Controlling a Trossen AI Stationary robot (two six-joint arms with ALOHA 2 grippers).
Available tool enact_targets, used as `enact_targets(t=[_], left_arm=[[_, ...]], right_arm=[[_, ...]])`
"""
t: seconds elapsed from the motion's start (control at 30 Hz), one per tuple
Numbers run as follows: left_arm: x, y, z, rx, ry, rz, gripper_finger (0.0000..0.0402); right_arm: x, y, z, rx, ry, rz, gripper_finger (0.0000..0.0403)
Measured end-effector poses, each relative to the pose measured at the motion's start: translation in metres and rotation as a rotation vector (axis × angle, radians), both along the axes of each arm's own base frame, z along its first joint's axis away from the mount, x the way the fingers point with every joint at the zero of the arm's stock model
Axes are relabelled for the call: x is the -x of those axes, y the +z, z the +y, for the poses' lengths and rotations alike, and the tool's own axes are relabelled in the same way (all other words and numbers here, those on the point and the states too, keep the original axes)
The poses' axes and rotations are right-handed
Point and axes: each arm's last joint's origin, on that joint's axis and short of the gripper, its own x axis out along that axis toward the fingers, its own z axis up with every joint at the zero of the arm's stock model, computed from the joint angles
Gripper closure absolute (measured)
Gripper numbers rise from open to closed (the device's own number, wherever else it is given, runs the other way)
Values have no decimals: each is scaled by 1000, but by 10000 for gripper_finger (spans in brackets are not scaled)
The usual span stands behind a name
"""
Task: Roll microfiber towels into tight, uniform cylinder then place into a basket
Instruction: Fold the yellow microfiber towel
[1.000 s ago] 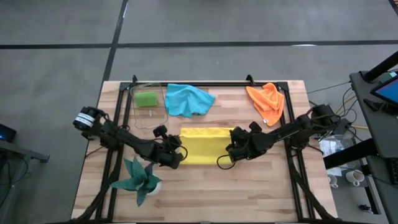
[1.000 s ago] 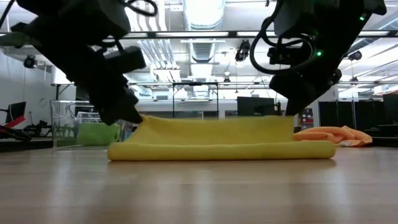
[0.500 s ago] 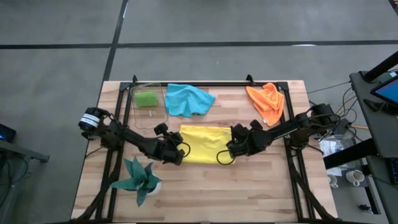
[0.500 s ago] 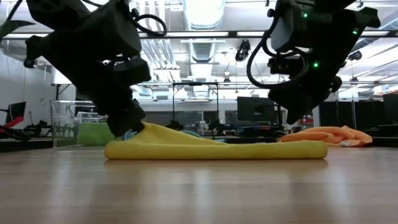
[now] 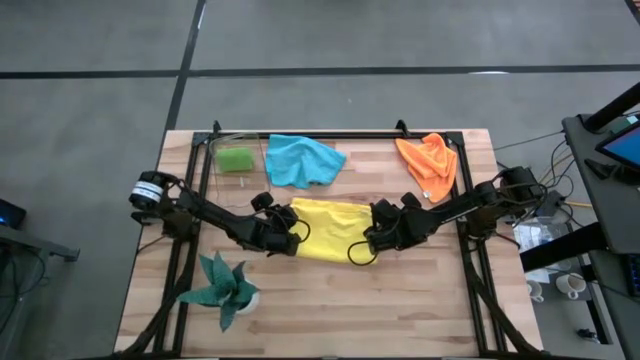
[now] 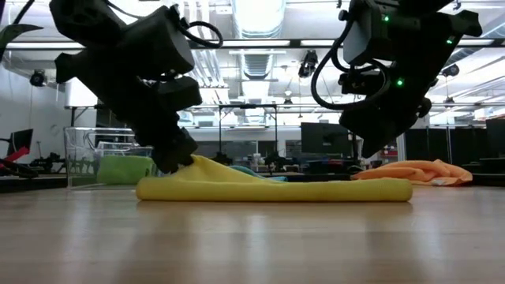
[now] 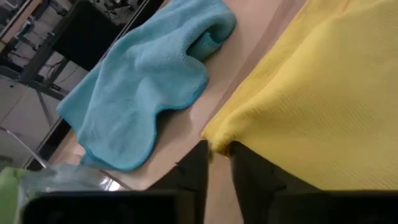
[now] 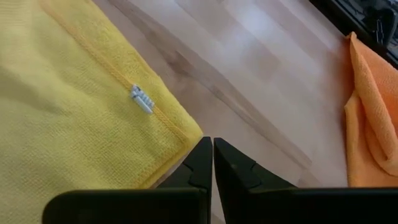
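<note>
Bench (image 5: 330, 300) seen from above, with both arms lowered onto the yellow towel (image 5: 328, 230), which is laid folded near the bench's middle. The left gripper (image 5: 285, 232) is set at the towel's left end; in the left wrist view its jaws are seen slightly apart, with the puckered corner of the yellow towel (image 7: 311, 106) between them, and whether that corner is actually pinched cannot be told. The right gripper (image 5: 372, 238) is set at the towel's right end; in the right wrist view its jaws are seen pressed together just off the hemmed corner of the towel (image 8: 81, 112), with nothing visibly held.

In the low view the yellow towel (image 6: 276, 188) is shown flat along the bench, raised slightly at the end under the left gripper (image 6: 177, 158).

The blue towel (image 5: 303, 160) is spread loosely along the far edge, just behind the yellow one. The orange towel (image 5: 428, 163) is heaped near the far right corner. The green towel (image 5: 236, 158) is held inside the basket (image 5: 240, 168), at the far left corner. A potted plant (image 5: 222, 288) is placed near the front left corner.
</note>
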Motion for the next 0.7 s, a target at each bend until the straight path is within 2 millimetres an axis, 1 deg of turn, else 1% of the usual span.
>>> enact_targets(t=[0.07, 0.17, 0.27, 0.37, 0.43, 0.53, 0.63, 0.7], left_arm=[[-1, 3, -1, -12, -16, 11, 311], [-5, 11, -1, -36, -43, 19, 271], [-7, 24, -2, -61, -79, 22, 236], [-4, 40, -1, -73, -99, 3, 210], [0, 51, 0, -72, -99, -30, 197], [8, 65, 2, -62, -96, -84, 184], [14, 77, 3, -47, -93, -172, 180], [15, 81, 3, -47, -108, -224, 180]], right_arm=[[0, 1, 0, 4, 12, 8, 381], [-2, 4, 0, 8, 34, 14, 357], [0, 11, 0, 19, 61, 12, 325], [4, 22, -1, 24, 81, -9, 294], [8, 29, -2, 24, 92, -26, 277], [17, 34, -4, 17, 98, -58, 260], [26, 31, -8, -33, 94, -108, 255], [30, 25, -12, -107, 92, -163, 255]])
